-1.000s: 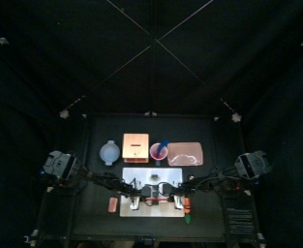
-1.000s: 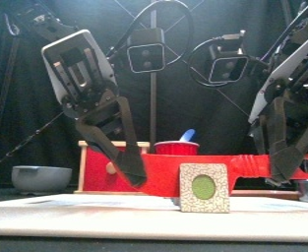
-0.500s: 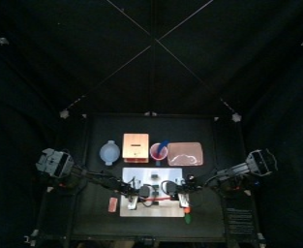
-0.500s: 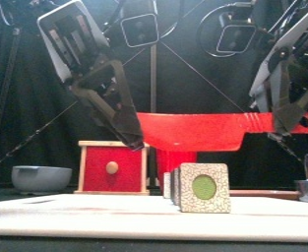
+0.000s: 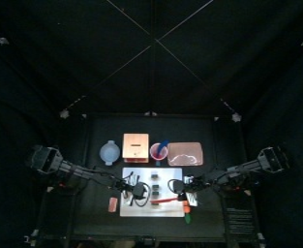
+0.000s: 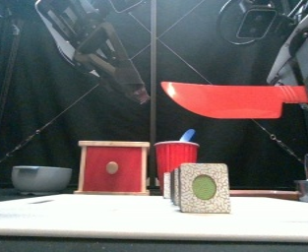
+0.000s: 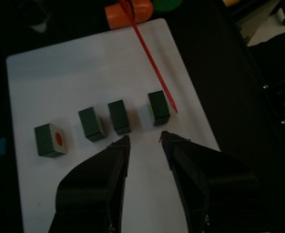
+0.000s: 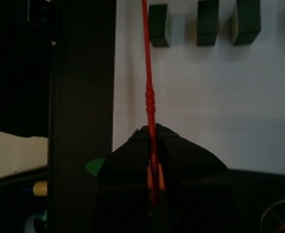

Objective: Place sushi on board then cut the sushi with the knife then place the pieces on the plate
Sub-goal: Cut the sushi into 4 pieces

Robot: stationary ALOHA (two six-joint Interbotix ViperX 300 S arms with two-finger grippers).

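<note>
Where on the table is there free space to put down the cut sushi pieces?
The pink tray, right of the red cup, looks bare. The white board is free to the left of the sushi pieces, before the wooden box. Crowded: the back row, and over the sushi, where the red knife hangs.
</note>
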